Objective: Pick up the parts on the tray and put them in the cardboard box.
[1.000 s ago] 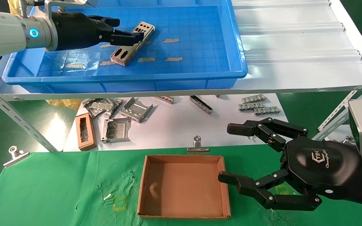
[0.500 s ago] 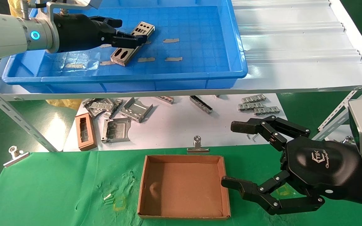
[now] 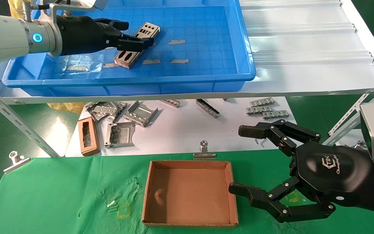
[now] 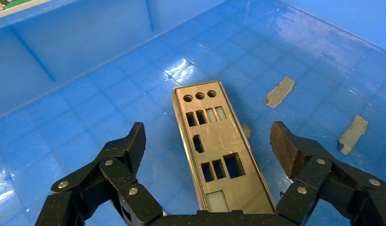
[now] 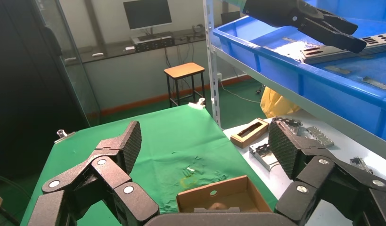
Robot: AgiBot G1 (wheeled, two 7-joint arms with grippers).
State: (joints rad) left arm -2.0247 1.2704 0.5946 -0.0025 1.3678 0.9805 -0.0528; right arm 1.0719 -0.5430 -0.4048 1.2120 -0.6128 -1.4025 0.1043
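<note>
Observed: left gripper (image 3: 135, 42) is inside the tray (image 3: 206, 78), poised over the only part (image 3: 137, 44) visible there, a silver plate w/ punched cutouts lying flat on the grid floor. Left wrist view shows its fingers (image 4: 289, 145) spread wide, one each side of the part (image 4: 214, 150), no contact seen. Nothing gripped yet.

Change vs. a second ago: left gripper has crept only slightly and seems no lower; part itself has not shifted. Right gripper (image 3: 243, 161) has drifted a small way off the cardboard box (image 3: 189, 193) and now sits just beside the box's right wall, fingers wide, holding nothing.

Box is empty. Grey tape scraps (image 3: 177, 42) lie on the tray floor near the part, not in the grasp line.

Assessment: pick is at the final approach stage, alignment looks good. Next req'd: close across the part's width. Risk: thin flat plate may slip or tip under the pads.
</note>
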